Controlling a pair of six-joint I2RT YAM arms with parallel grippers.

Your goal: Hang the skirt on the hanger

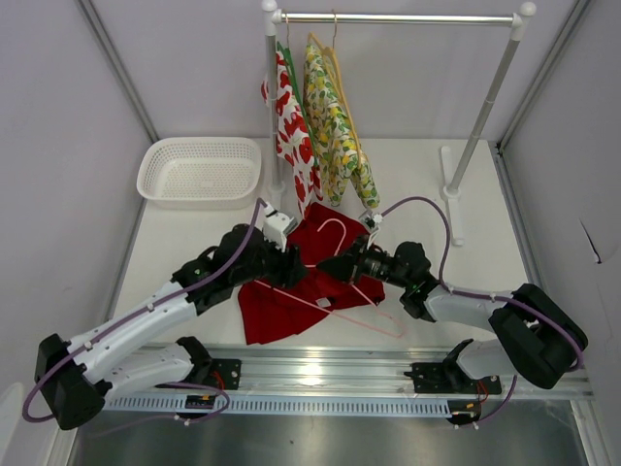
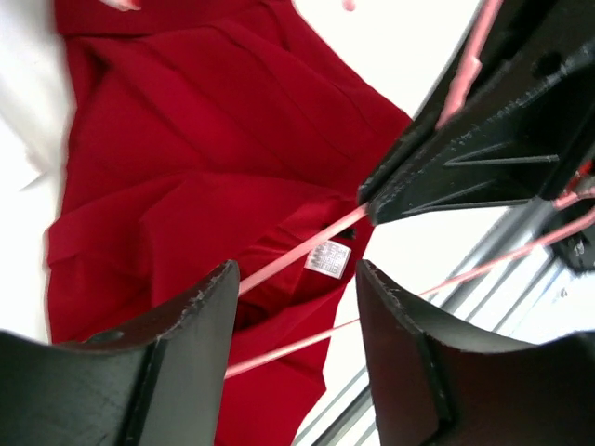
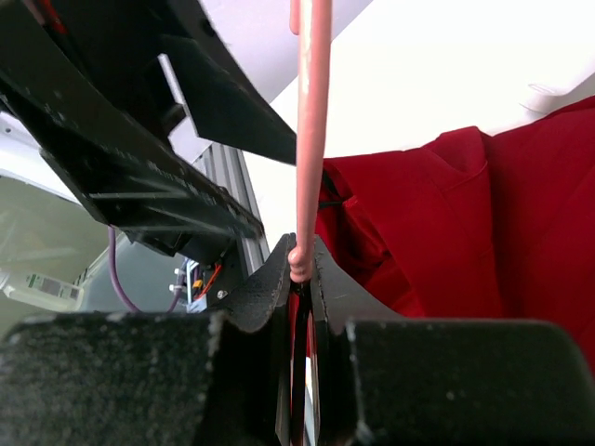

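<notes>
The red skirt (image 1: 281, 306) lies crumpled on the white table between my two arms. The pink wire hanger (image 1: 393, 327) is held up above it, with the hook toward the rack. My left gripper (image 1: 291, 264) hovers over the skirt's middle and stands open. In the left wrist view (image 2: 296, 288) two hanger wires (image 2: 279, 263) and the skirt (image 2: 186, 158) with its white label show in the gap, untouched. My right gripper (image 1: 344, 264) is shut on a hanger wire (image 3: 311, 139), pinched at the fingertips (image 3: 299, 265), with the skirt (image 3: 483, 214) just beyond.
A white basket (image 1: 199, 170) sits at the back left. The clothes rack (image 1: 398, 17) stands behind, carrying a fruit-print garment (image 1: 294, 126) and a yellow-green one (image 1: 335, 126) that hang close above the skirt. Its right foot (image 1: 454, 194) rests on the table. A metal rail (image 1: 340, 374) runs along the near edge.
</notes>
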